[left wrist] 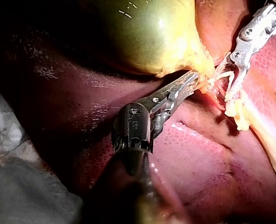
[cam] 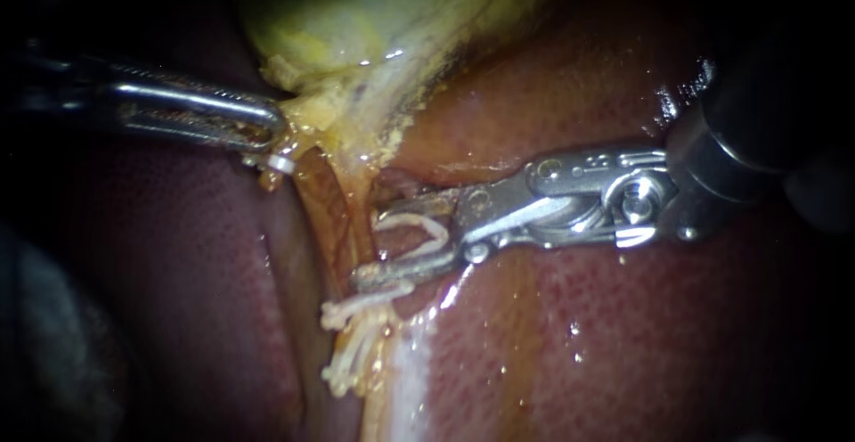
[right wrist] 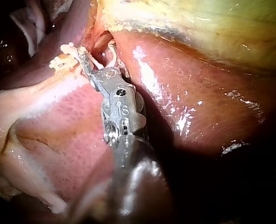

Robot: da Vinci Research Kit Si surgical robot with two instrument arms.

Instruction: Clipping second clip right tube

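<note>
The right instrument [cam: 370, 246] has its steel jaws held apart, both gripping an open white clip [cam: 426, 228] that straddles the wet orange tube [cam: 354, 221] at centre. Older clips [cam: 356, 335] bunch at seven o'clock. The left instrument [cam: 270, 135] pinches the neck of the glossy yellow-green gallbladder [cam: 356, 14] at ten o'clock. The liver [cam: 623, 335] is smooth and maroon.

L instr. [cam: 270, 133] clamped, R instr. [cam: 372, 239] spread

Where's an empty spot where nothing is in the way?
Bare liver lies below the right instrument, and more below the left instrument. Between them it is crowded: the gallbladder, the tubes, the clip in the right instrument's jaws and the placed clips bunch together.
</note>
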